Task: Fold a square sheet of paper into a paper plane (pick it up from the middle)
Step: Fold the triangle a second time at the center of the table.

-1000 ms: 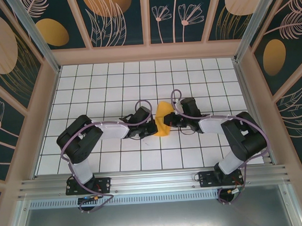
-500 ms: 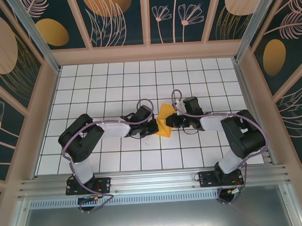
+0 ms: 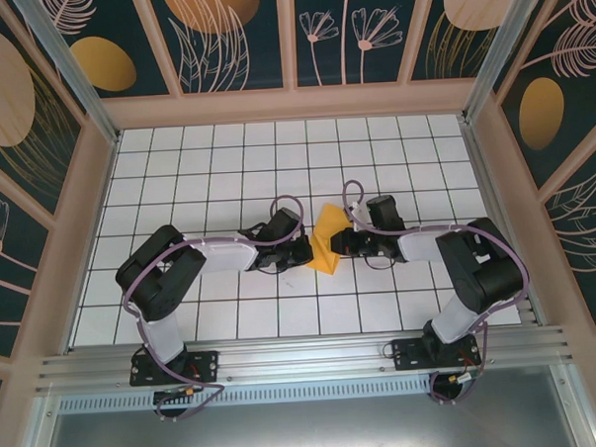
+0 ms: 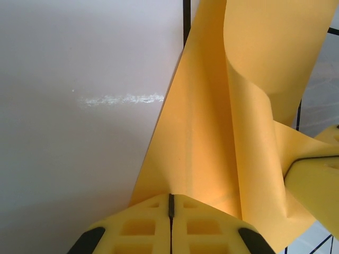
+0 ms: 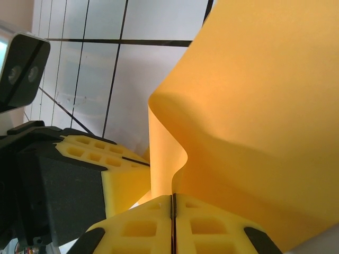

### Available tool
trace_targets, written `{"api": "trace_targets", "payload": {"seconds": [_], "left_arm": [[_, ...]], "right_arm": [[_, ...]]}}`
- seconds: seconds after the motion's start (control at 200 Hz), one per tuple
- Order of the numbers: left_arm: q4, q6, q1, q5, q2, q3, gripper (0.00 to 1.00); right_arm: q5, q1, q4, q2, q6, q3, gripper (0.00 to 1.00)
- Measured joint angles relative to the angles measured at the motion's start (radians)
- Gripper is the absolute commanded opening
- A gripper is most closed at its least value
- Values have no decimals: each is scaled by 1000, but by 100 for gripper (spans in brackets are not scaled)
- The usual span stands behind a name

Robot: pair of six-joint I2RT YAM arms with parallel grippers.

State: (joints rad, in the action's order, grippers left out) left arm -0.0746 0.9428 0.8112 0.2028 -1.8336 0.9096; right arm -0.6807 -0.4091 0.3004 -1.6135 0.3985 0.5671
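Right wrist: one paper (image 5: 254, 121) edge in view, the rest off-frame

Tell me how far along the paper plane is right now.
Done: the square sheet of paper is grasped, with the left gripper and the right gripper both shut on it. In hand: the sheet bows in a soft curl between them, with no sharp crease showing. Left: every fold, since there is no pointed dart shape yet.
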Motion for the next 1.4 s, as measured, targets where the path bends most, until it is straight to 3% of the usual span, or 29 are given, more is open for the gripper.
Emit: {"api": "trace_targets", "payload": {"seconds": [0.776,1.401], "left_arm": [[-1,0,0,1,0,0,9],[-1,1,0,4,0,1,11]], "right_arm": [[74,4,172,21,19,-114,11],[137,4,179,27,-54,-143,12]]}}
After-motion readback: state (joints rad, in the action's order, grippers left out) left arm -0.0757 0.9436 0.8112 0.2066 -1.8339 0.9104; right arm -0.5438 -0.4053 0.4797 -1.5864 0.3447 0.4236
